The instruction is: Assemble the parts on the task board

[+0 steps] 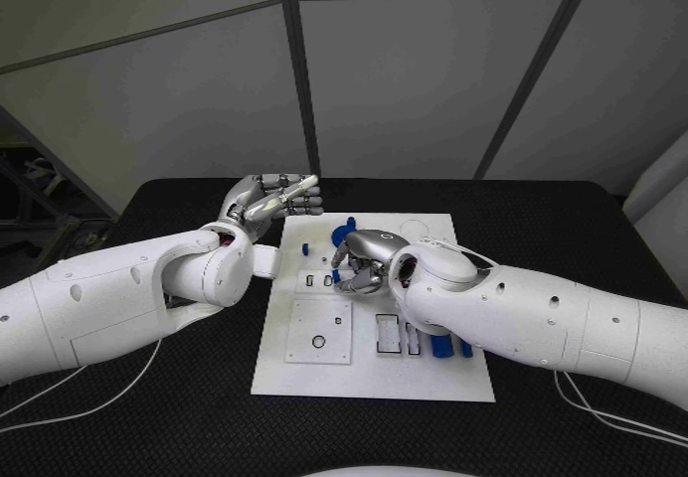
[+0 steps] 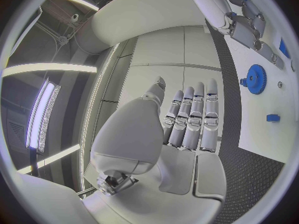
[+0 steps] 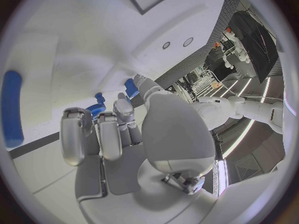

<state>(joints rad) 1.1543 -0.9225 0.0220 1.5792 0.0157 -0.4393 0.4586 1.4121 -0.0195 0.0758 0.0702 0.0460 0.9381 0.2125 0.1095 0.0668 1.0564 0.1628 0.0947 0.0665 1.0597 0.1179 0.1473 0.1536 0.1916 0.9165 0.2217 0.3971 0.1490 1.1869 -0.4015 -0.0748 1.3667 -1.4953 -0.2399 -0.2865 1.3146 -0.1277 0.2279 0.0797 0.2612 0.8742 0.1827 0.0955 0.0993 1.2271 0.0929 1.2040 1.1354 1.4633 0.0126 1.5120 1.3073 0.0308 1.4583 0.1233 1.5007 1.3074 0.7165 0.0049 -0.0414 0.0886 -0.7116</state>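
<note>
Right robot hand (image 1: 359, 266) curled over task board (image 1: 376, 378), grasp unclear; left robot hand (image 1: 268, 203) empty, fingers straight.

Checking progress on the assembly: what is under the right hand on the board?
A small blue part is at the right hand's fingertips on the task board, with a blue gear just beyond the hand. Whether the fingers grip anything is hidden.

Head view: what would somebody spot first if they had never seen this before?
Two big white arms meet over a white board in the middle of the black table. The right hand curls down over small blue parts on the board, while the left hand hangs open just off the board's far left corner.
</note>
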